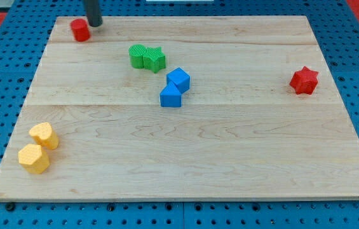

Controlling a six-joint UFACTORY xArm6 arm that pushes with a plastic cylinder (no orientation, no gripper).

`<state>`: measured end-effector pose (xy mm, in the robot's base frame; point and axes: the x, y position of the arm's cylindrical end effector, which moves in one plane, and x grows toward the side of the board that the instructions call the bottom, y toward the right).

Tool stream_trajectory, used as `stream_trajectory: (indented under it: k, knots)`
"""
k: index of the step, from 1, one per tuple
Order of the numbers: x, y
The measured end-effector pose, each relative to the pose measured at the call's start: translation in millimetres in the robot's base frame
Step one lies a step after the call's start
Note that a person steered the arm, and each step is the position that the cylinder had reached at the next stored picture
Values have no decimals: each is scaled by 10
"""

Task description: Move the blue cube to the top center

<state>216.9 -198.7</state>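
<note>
Wooden board [230, 159], my tip [94, 25] beside red block [80, 30], far from blue cube [178, 79]; no hand visible.

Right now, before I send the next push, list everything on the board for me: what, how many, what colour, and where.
board: 1, pale wood, fills most of the view, on a blue pegboard
blue cube: 1, blue, just left of centre, upper half
blue block: 1, blue, wedge-like, touching the cube on its lower left
green blocks: 2, green, above the blue pair, pressed together; a rounded one on the left, a star on the right
red block: 1, red, top left corner, a cylinder
red star: 1, red, far right, upper half
yellow blocks: 2, yellow, bottom left, close together; one upper, one lower
my tip: 1, dark rod, top left, just right of the red block, far from the blue cube
</note>
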Motion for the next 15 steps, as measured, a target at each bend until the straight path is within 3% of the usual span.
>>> stream_trajectory:
  k: [2,3,5,7,9,10,11,13,14,15]
  knots:
    - [134,737]
    - [601,1533]
    - [806,2205]
    - [817,2215]
    - [1355,2207]
    - [1671,1969]
    - [1672,1449]
    - [1817,1386]
    - [2101,847]
    - [2373,1110]
